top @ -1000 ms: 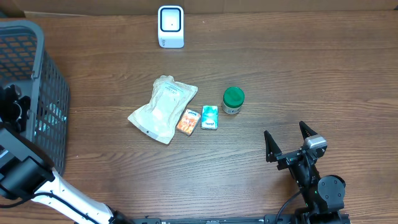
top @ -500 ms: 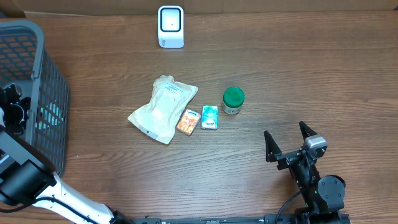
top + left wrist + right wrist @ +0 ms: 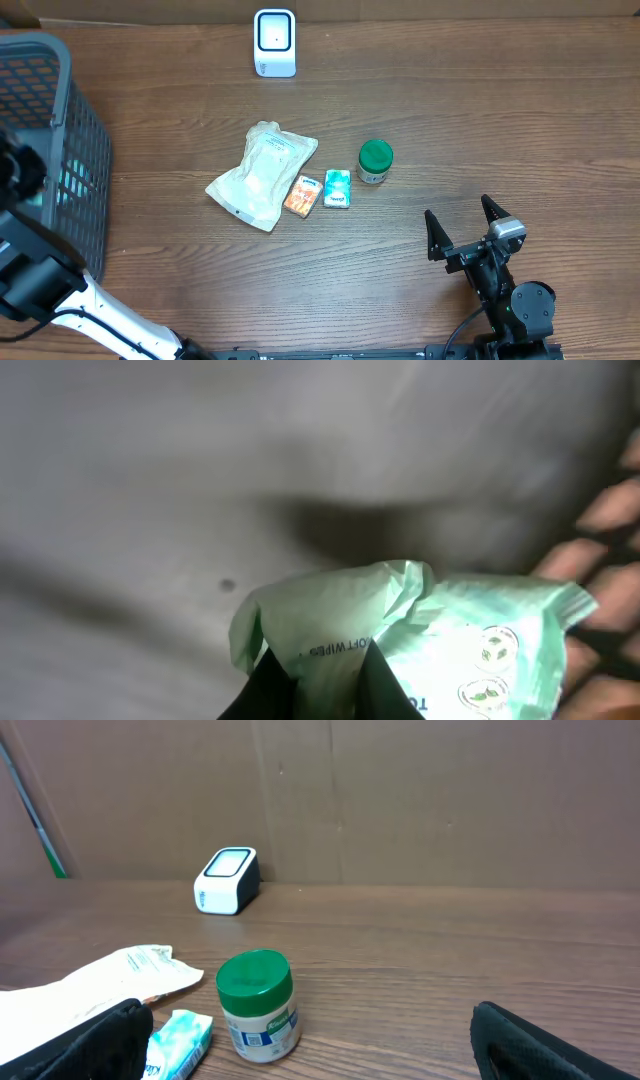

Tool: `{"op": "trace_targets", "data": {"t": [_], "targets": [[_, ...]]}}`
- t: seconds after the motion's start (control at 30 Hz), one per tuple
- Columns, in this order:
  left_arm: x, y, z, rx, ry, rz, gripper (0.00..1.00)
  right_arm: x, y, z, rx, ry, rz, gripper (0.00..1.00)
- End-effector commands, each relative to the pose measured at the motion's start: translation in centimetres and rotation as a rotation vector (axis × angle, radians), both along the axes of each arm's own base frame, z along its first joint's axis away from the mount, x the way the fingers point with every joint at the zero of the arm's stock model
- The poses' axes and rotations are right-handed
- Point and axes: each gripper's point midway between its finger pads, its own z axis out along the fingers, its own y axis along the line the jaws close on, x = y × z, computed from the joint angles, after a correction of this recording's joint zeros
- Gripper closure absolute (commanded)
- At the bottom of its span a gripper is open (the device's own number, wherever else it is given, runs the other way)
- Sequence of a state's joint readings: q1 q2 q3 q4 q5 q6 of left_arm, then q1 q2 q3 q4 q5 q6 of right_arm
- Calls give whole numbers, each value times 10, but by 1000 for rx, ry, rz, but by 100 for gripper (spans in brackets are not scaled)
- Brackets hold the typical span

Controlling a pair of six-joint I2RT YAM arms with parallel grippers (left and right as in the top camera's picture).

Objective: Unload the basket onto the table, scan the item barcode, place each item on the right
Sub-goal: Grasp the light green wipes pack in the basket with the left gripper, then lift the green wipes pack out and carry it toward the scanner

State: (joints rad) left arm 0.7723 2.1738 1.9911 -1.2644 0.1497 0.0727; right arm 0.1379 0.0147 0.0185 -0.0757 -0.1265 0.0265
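Note:
Inside the grey basket [image 3: 70, 120] at the far left, my left gripper [image 3: 325, 682] is shut on a crumpled end of a pale green soft-wipes pack [image 3: 440, 630]. Its dark fingers [image 3: 265, 688] pinch the wrapper from both sides; no barcode shows on it. From overhead only the left arm [image 3: 20, 172] shows at the basket's edge. The white barcode scanner [image 3: 274, 42] stands at the back of the table, also in the right wrist view [image 3: 227, 880]. My right gripper [image 3: 463, 228] rests open at the front right, holding nothing.
Mid-table lie a white pouch [image 3: 262, 175], a small orange pack [image 3: 302, 195], a teal pack [image 3: 338, 188] and a green-lidded jar [image 3: 375, 161]. The jar [image 3: 258, 1005] stands just ahead of the right gripper. A cardboard wall runs behind the table.
The left gripper has gone from open to shut on the wipes pack. The left arm has shifted slightly inside the basket. The right arm has not moved.

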Motion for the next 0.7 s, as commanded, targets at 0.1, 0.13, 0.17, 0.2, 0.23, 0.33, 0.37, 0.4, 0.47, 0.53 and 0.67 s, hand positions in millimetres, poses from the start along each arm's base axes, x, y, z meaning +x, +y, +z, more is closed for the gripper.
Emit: {"op": "trace_targets", "data": {"t": [0.1, 0.13, 0.17, 0.2, 0.23, 0.33, 0.37, 0.4, 0.47, 0.53, 0.67], "targets": [[35, -8, 180, 121, -407, 98, 96, 0, -1, -1, -1, -6, -5, 0], [36, -17, 201, 117, -464, 91, 96, 0, -1, -1, -1, -6, -5, 0], [37, -30, 226, 110, -532, 69, 96, 0, -1, -1, -1, -6, -5, 0], [38, -45, 248, 103, -593, 34, 96, 0, -1, -1, -1, -6, -5, 0], [37, -61, 267, 97, -644, 0, 96, 0, -1, -1, -1, -6, -5, 0], [28, -105, 298, 98, -697, -82, 96, 0, -1, -1, -1, -6, -5, 0], [26, -123, 302, 94, -695, -124, 96, 0, -1, -1, -1, -6, -5, 0], [23, -142, 304, 85, -687, -174, 96, 0, -1, -1, -1, -6, -5, 0], [21, -179, 300, 51, -652, -264, 96, 0, -1, -1, -1, -6, -5, 0], [20, -208, 290, 24, -593, -326, 96, 0, -1, -1, -1, -6, -5, 0], [20, -254, 258, 12, -444, -436, 96, 0, -1, -1, -1, -6, -5, 0]]}}
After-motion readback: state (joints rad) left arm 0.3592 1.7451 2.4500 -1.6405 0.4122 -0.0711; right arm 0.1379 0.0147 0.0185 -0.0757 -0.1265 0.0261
